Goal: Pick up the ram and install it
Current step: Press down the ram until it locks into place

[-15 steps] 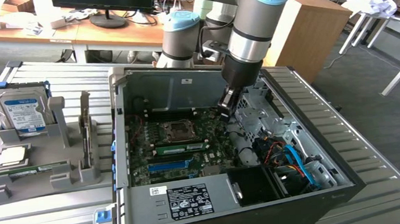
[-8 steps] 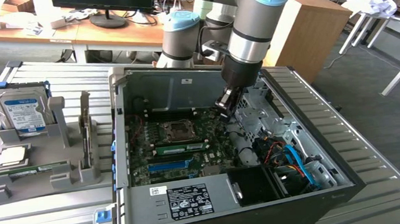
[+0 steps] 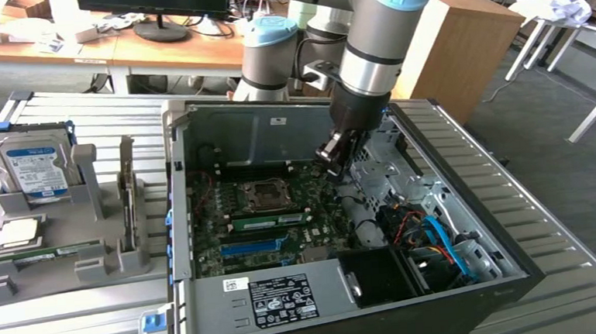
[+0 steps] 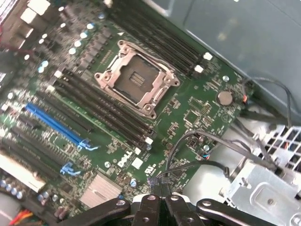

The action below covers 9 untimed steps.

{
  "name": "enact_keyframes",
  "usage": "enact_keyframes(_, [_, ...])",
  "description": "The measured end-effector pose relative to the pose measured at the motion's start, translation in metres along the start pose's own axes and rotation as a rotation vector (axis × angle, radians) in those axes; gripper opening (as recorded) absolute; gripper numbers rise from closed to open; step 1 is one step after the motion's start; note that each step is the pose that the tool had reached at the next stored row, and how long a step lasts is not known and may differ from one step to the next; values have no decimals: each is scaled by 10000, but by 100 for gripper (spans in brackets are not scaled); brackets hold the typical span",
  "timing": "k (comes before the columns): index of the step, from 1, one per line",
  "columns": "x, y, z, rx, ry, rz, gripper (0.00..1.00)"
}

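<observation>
the open computer case point(image 3: 274, 122) lies on its side on the slatted metal table point(image 3: 69, 321). inside it sits the green motherboard point(image 3: 264, 215), with the empty processor socket point(image 3: 262, 194) near the case's middle. a ram point(image 3: 268, 221) stick is seated in a slot just beside that socket, on the side toward the case's labelled power supply point(image 3: 280, 298). a blue slot point(image 3: 249, 246) runs just past the ram, still nearer the power supply. coloured cables point(image 3: 437, 240) bunch in the case's corner toward the exterior view's right.

to the exterior view's left of the case stands a grey parts holder point(image 3: 107, 252). it carries a blue-labelled hard drive point(image 3: 34, 169) upright at the far end, a square silver processor chip point(image 3: 17, 235) lying flat below it, and a second green ram stick point(image 3: 49, 251) lying along its near rail.

the gripper point(image 3: 334, 165) hangs inside the case, above the motherboard and beside the socket toward the exterior view's right. in the wrist view the gripper point(image 4: 160, 186) has its fingertips point(image 4: 154, 182) pressed together with nothing between them, above the board's edge near the dell logo point(image 4: 121, 161) and thin black wires point(image 4: 207, 141). it touches no part.
</observation>
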<state>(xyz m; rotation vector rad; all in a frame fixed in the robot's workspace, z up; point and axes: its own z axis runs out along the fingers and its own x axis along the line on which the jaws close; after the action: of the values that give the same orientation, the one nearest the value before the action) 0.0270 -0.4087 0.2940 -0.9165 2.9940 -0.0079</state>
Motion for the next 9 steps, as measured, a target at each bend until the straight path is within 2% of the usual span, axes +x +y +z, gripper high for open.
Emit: enact_keyframes(9, [0, 0, 16, 20, 17, 1620, 10])
